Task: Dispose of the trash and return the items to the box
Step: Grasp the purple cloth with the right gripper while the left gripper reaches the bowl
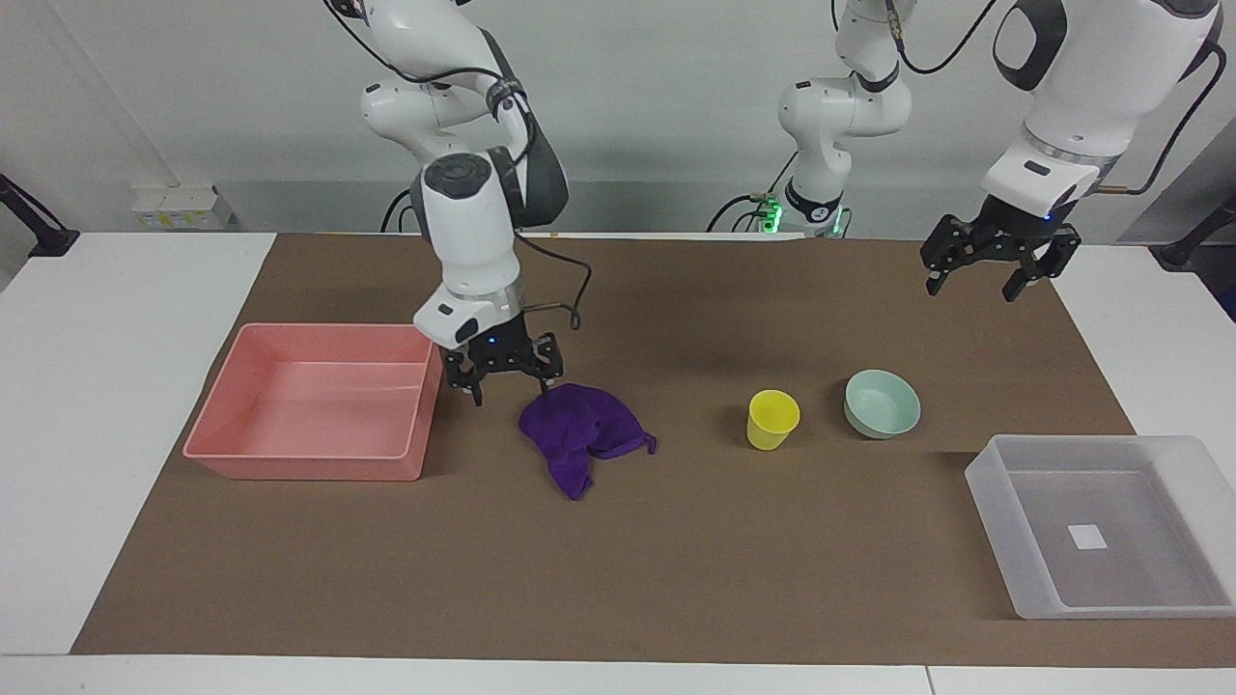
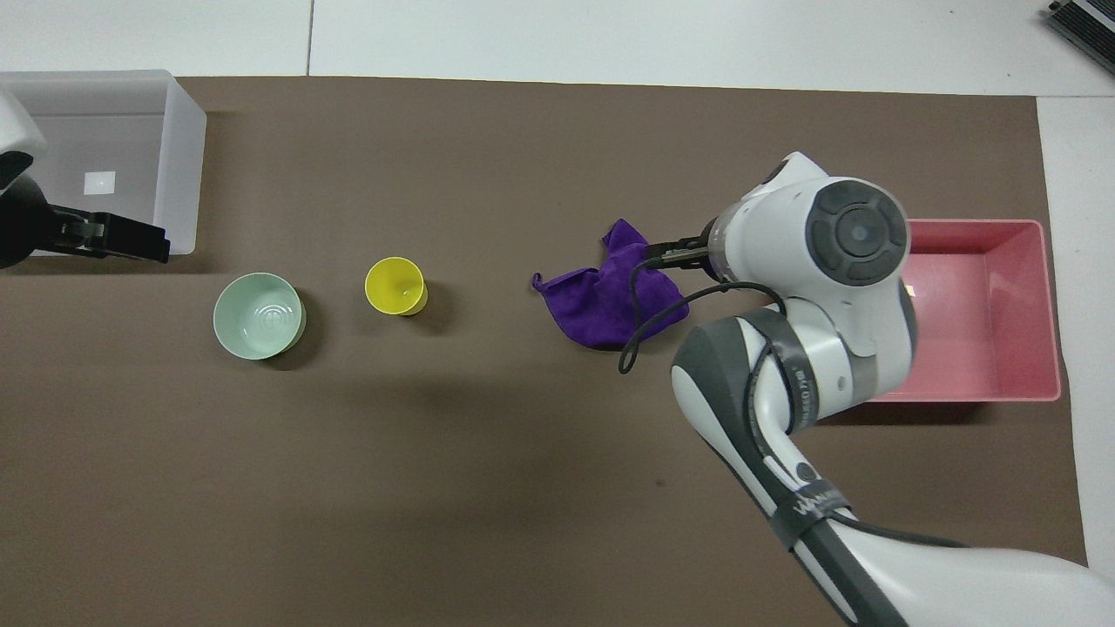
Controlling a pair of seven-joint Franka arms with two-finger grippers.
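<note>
The trash, a crumpled purple rag (image 1: 579, 430) (image 2: 610, 300), lies mid-mat. My right gripper (image 1: 512, 389) hangs open between the pink tray and the rag, its fingertips well above the rag's edge. From overhead the right arm's wrist covers that gripper. The yellow cup (image 1: 772, 417) (image 2: 395, 285) stands upright beside the mint-green bowl (image 1: 882, 403) (image 2: 259, 315). The frosted-white box (image 1: 990, 492) (image 2: 187, 165) with its white sticker sits at the left arm's end. My left gripper (image 1: 971, 290) (image 2: 148, 244) waits open in the air over the mat's corner at that end.
An empty pink tray (image 1: 309, 468) (image 2: 1054, 305) sits at the right arm's end of the brown mat, next to the right gripper. The right arm's cable loops over the rag in the overhead view. White tabletop borders the mat.
</note>
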